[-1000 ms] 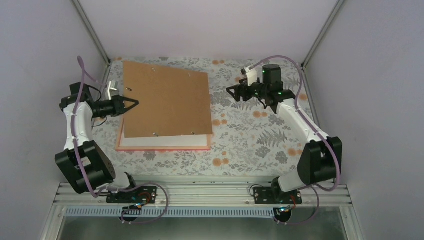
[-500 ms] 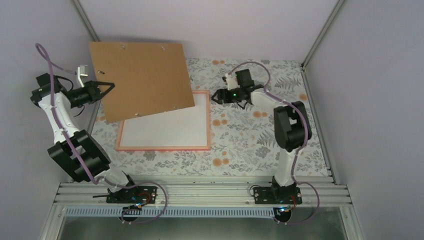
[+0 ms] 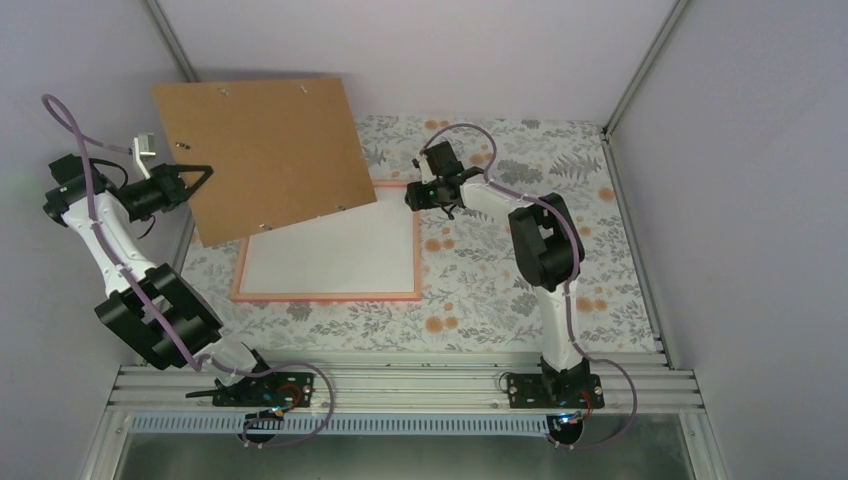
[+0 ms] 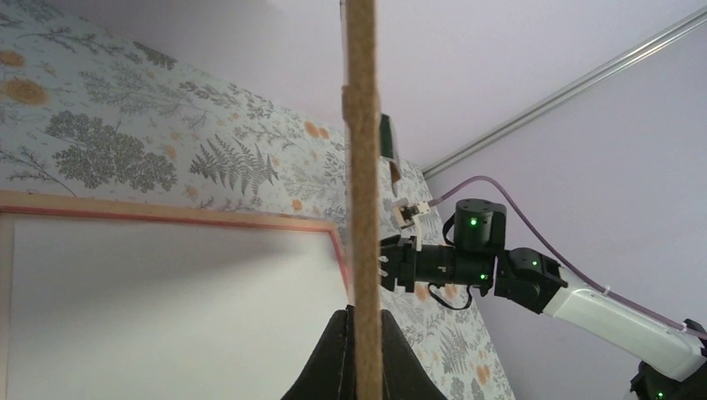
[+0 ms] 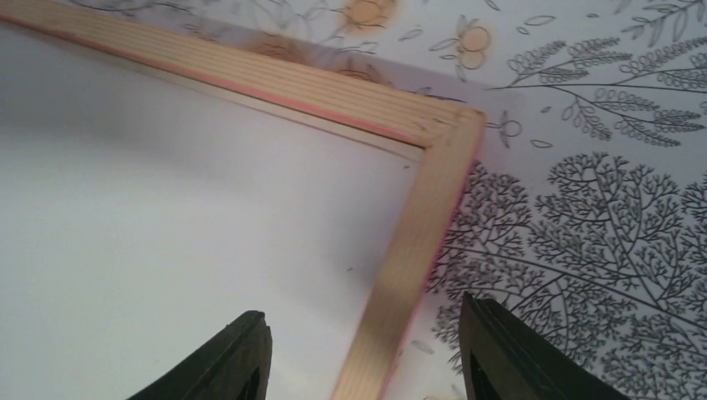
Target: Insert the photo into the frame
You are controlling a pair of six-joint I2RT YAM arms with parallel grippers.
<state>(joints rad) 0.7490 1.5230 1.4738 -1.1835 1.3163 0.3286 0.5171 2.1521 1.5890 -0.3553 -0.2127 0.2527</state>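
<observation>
Straddling frame's [image 5: 417, 225] R rail nr far corner, right fingers [image 5: 367, 350] parted, not gripping; frame flat on bench [image 3: 500, 290], white sheet [image 3: 330, 250] inside; left fingers [image 4: 364, 333] clenched on backing board [image 3: 265, 155], held aloft.

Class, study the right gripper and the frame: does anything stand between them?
Nothing visible does. The right gripper hangs with open jaws astride the frame's far right corner; the backing board, held up by the left gripper, is off to the left.
</observation>
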